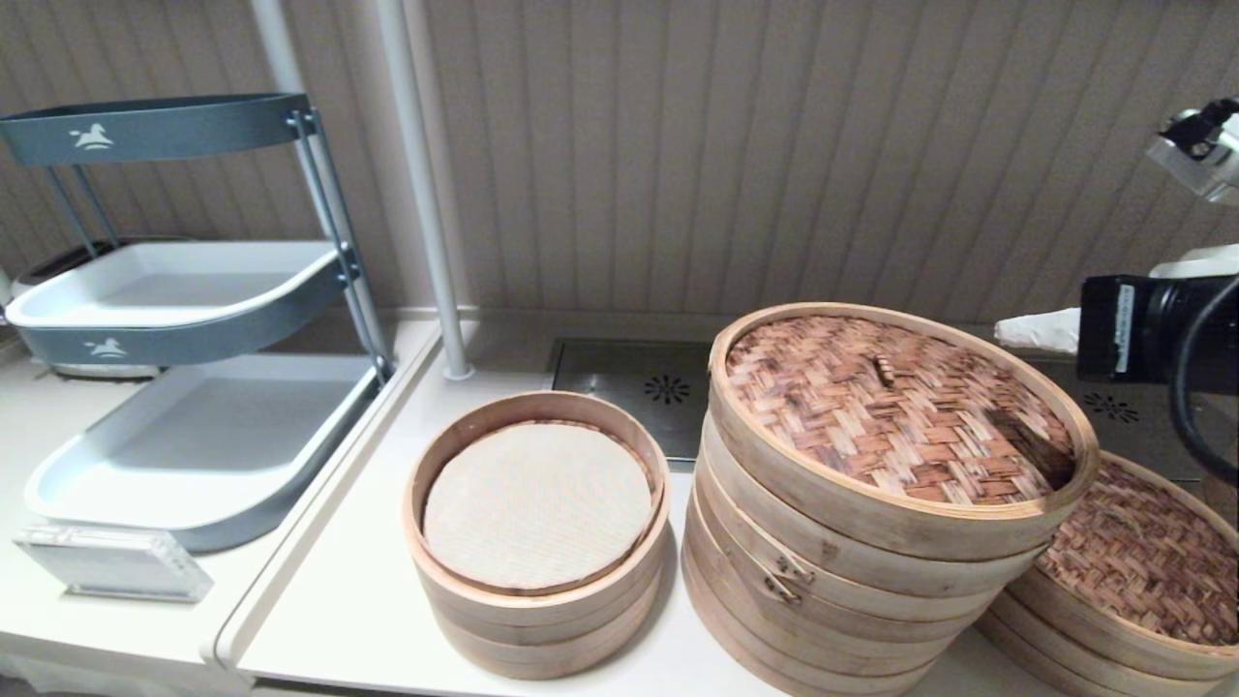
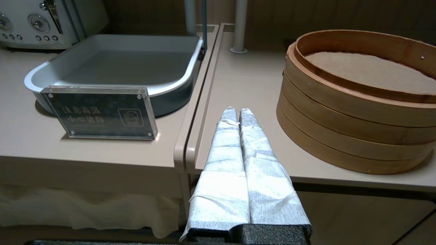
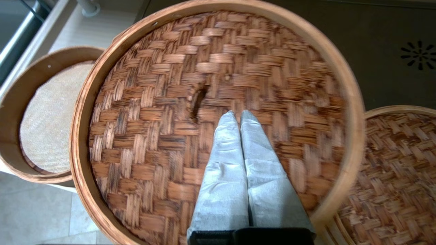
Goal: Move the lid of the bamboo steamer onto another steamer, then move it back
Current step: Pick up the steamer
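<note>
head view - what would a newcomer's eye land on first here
The tall steamer stack with its tan-reddish woven lid dominates the centre. To its left sits a smaller steamer lined with white cloth; lower right lies the darker woven lid. The right gripper hovers, shut, above the tall stack.

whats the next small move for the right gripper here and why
Probably open the right gripper and lower it toward the small centre knot. Its wrapped fingers are pressed together above the woven lid on the tall steamer, gripping nothing, so they cannot take hold as they are. The left gripper is parked, shut, near the table edge beside the cloth-lined steamer.
</note>
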You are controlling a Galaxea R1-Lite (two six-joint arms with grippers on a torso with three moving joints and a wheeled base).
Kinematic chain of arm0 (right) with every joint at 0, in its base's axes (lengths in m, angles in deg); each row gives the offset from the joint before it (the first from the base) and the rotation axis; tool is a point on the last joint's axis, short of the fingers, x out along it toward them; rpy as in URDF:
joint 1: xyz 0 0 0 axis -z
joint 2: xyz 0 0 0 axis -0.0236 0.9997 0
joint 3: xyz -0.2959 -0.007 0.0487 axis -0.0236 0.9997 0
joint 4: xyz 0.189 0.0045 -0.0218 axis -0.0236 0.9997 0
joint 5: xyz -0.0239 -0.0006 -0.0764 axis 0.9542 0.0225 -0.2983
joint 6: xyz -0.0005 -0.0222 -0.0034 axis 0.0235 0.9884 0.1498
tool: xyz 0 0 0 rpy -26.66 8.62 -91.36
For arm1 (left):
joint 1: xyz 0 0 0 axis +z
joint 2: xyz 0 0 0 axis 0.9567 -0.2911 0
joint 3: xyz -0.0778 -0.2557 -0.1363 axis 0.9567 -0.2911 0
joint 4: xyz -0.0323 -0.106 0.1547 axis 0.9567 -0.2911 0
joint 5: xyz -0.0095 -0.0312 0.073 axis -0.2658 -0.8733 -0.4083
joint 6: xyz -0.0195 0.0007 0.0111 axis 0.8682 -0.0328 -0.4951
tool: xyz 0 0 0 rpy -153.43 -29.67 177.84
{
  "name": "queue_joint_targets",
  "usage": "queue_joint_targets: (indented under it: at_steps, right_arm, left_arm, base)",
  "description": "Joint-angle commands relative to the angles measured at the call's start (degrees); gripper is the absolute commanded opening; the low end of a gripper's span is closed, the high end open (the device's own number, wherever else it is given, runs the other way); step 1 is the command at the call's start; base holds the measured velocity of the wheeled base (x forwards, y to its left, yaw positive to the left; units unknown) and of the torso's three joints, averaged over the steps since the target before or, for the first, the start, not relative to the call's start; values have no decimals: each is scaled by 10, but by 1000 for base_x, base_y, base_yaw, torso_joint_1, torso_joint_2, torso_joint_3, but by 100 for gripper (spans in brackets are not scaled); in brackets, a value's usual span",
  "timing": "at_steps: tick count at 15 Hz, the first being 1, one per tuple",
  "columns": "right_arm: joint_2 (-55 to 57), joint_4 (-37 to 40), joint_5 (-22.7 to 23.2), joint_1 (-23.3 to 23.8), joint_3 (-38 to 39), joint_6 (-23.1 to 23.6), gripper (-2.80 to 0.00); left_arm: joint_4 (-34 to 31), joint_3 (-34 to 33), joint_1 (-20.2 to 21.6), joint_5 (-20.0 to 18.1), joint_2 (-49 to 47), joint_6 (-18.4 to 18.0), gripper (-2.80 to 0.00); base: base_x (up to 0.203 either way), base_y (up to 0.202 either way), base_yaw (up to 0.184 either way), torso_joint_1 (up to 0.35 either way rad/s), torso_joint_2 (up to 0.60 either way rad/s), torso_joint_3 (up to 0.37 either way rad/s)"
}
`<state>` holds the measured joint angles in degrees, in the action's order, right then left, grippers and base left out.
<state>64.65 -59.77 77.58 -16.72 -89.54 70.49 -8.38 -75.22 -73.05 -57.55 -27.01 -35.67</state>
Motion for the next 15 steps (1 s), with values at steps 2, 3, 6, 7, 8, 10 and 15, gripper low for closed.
queue_joint_targets:
  at_steps: [2,3,6,7,8,10,15]
  right_arm:
    - [38,-3,-75,-61,-2,1,0]
    - [41,-4,-84,-73,-1,2,0]
    - [58,-4,-89,-84,-4,1,0]
    - [63,-4,-89,-86,-2,0,0]
    - [68,-4,-90,-86,0,0,0]
    - [77,-7,-90,-86,-2,-1,0]
    - [103,-47,-115,-87,-2,1,0]
  left_arm:
    - [0,-14,0,0,1,0,-280]
    - [0,-14,0,0,1,0,-280]
    - [0,-14,0,0,1,0,-280]
    - [0,-14,0,0,2,0,-280]
    - [0,-14,0,0,1,0,-280]
    - [0,-14,0,0,1,0,-280]
    - [0,-14,0,0,1,0,-280]
  base:
    - [0,0,0,0,0,0]
    - [0,0,0,0,0,0]
    - [0,0,0,0,0,0]
    - [0,0,0,0,0,0]
    - [0,0,0,0,0,0]
    - [0,0,0,0,0,0]
    - [0,0,0,0,0,0]
